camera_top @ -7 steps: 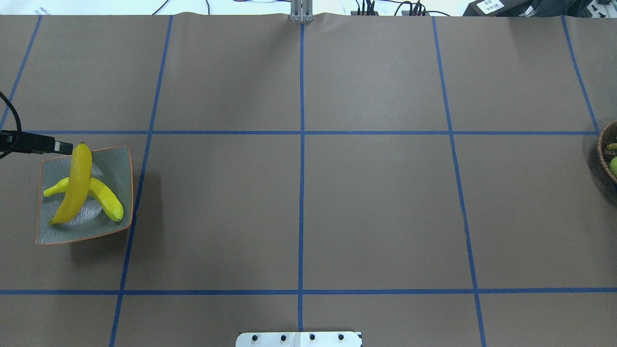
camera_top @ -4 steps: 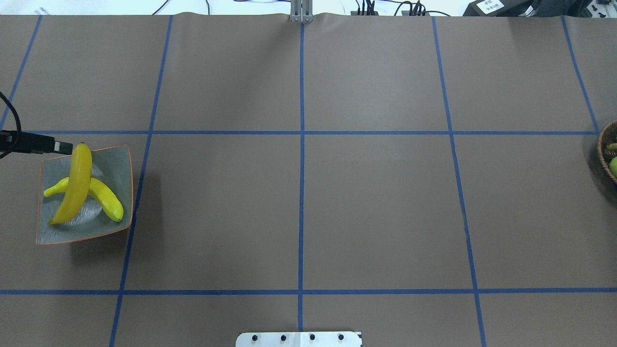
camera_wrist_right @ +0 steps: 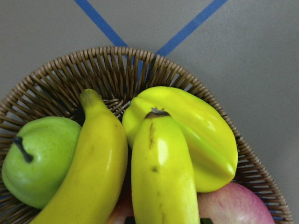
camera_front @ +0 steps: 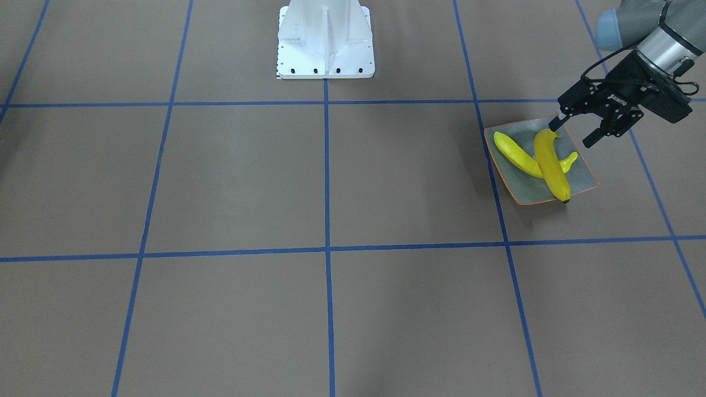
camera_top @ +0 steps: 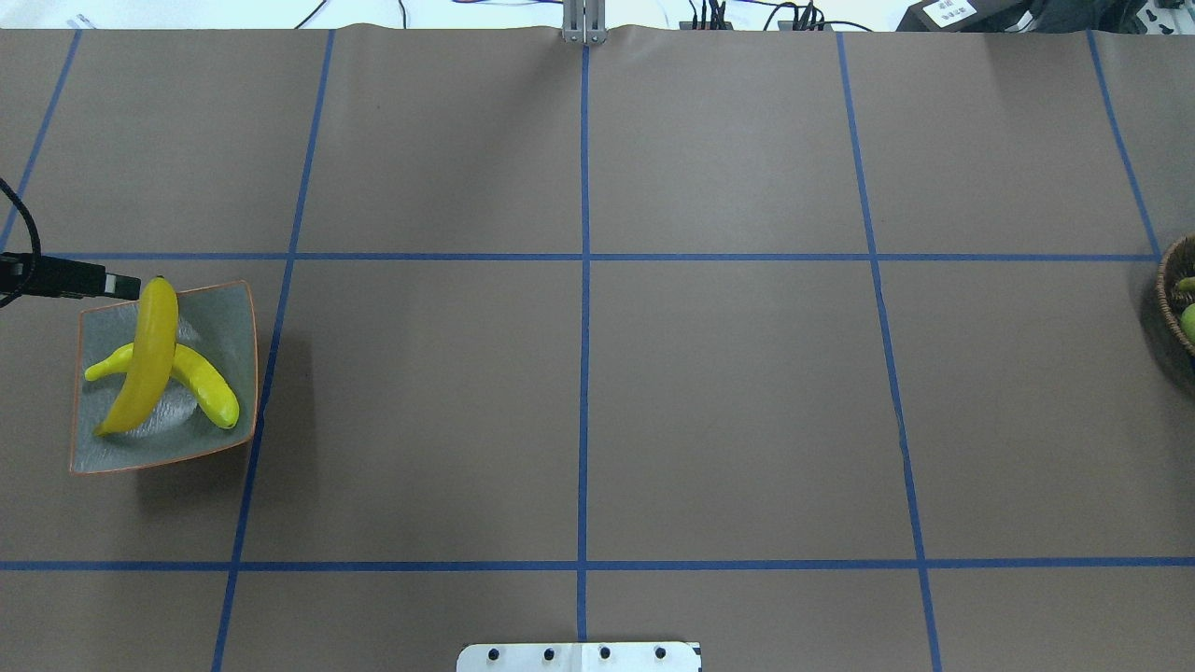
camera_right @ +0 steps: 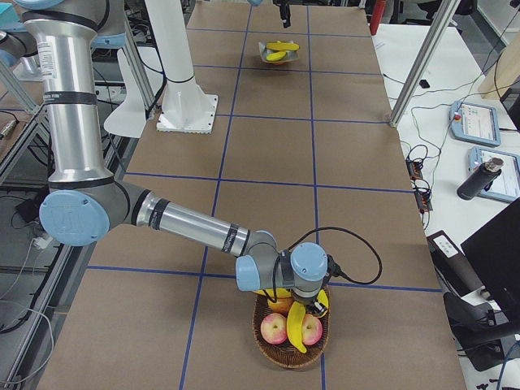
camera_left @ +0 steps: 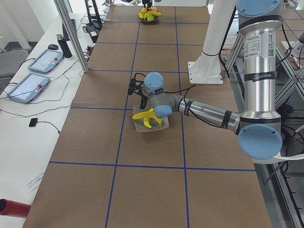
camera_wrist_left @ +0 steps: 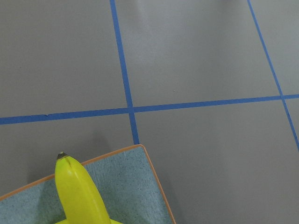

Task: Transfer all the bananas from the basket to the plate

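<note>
Two bananas lie crossed on the plate (camera_front: 582,182), the top banana (camera_front: 551,165) over the lower banana (camera_front: 513,155); from above they are the top banana (camera_top: 147,359) and the lower banana (camera_top: 207,383) on the plate (camera_top: 229,308). My left gripper (camera_front: 573,132) hangs open at the plate's rear corner, beside the top banana's end and holding nothing. The basket (camera_wrist_right: 56,74) holds two more bananas. My right gripper (camera_right: 305,276) is over the basket (camera_right: 286,353), and its fingertips (camera_wrist_right: 130,220) press either side of the middle banana (camera_wrist_right: 161,172). The other banana (camera_wrist_right: 88,172) lies to its left.
In the basket there are also a green pear-like fruit (camera_wrist_right: 37,158), a yellow-green ridged fruit (camera_wrist_right: 201,135) and a red apple (camera_wrist_right: 233,205). The robot's white base (camera_front: 325,38) stands at the middle of the table's back edge. Blue tape lines cross the brown table. The basket (camera_top: 1178,299) is cut off by the overhead view's right edge.
</note>
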Available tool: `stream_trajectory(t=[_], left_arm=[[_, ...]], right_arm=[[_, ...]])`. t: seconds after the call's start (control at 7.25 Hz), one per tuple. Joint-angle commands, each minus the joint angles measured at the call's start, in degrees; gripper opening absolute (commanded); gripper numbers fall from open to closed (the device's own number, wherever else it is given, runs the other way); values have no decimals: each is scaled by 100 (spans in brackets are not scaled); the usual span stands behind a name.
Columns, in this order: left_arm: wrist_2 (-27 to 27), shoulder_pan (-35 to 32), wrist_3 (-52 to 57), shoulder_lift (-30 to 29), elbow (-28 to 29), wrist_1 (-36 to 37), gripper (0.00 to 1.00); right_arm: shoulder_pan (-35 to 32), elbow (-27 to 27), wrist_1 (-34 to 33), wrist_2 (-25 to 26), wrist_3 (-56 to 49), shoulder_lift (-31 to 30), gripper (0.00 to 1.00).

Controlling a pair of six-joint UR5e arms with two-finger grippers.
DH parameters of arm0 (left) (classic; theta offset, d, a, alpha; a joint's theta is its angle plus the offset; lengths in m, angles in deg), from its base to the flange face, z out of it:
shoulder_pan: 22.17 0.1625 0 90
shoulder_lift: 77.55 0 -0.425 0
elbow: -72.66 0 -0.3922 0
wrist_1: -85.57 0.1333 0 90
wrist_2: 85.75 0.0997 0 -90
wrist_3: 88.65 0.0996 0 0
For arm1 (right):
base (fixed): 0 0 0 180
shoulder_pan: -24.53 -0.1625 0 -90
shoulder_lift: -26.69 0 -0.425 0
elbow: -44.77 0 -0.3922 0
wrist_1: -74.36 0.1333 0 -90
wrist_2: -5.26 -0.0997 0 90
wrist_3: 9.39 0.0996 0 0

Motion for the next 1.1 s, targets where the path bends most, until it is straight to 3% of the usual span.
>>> stream_trajectory(t=[0.0, 0.14, 0.41, 0.55, 0.69, 0.97], left_arm=[[0, 0, 0, 6, -8, 0, 100], [0, 0, 0, 15, 1, 0, 100], [0, 0, -9, 6, -8, 0, 100], [0, 9, -18, 6, 1, 0, 100], [-9, 9, -18, 6, 1, 0, 100], [-9, 18, -26, -11, 1, -9, 100]], right_arm=[[-33, 100, -37, -87, 8, 92, 0], [-112, 196, -141, -122, 34, 153, 0], [-201, 853, -1253, -166, 60, 407, 0], [-201, 865, -1476, -166, 139, 644, 0], [-201, 917, -1417, -201, 949, 785, 0], [148, 1556, -1408, -359, 2478, 883, 0]])
